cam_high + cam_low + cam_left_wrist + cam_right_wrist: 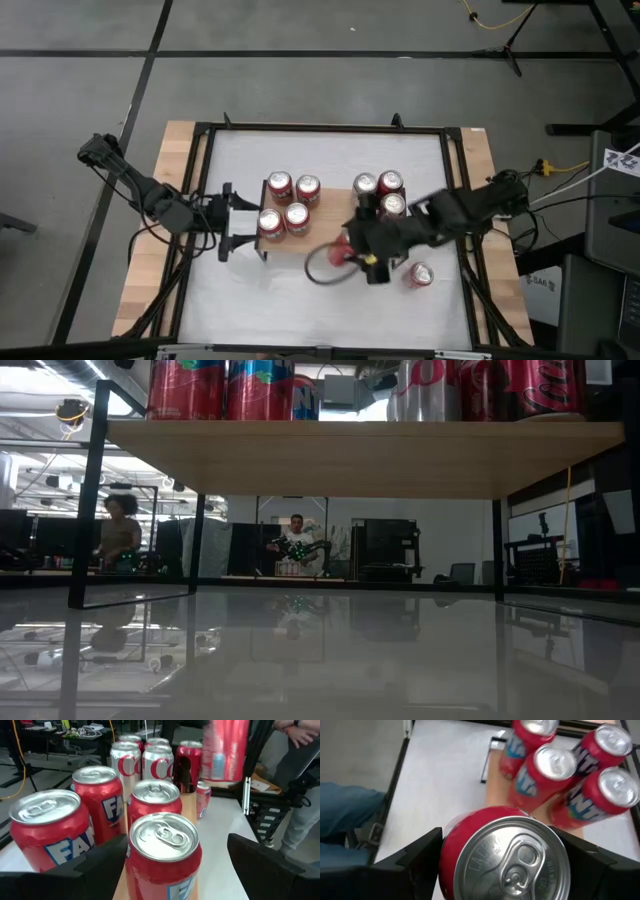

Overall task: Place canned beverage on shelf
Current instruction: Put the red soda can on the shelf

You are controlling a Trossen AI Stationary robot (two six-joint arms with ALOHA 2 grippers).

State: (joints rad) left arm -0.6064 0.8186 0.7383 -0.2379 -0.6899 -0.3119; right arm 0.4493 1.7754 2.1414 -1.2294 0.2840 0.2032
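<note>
The shelf (330,215), a low wooden plank on black legs, stands mid-table; from the low view I see its underside (360,455). Several red cans stand on it, in a left group (288,203) and a right group (382,190). My right gripper (350,250) is shut on a red can (512,860) in the air by the shelf's near edge; that can also shows in the left wrist view (225,750). My left gripper (240,222) is open at the shelf's left end. Its fingers stand on either side of the nearest can (162,855) without touching it. My right gripper pinches the red can's side wall (447,855) just below the top rim between its two fingers (415,857), one on each side. The fingers come from the table's right, slanting down. The can is lifted clear of table and shelf, roughly upright, top up.
One more red can (420,275) stands on the white table surface right of the shelf, near my right arm. A black frame (200,200) borders the table. A person's legs (345,820) are beside the table, and people sit in the room behind (295,540).
</note>
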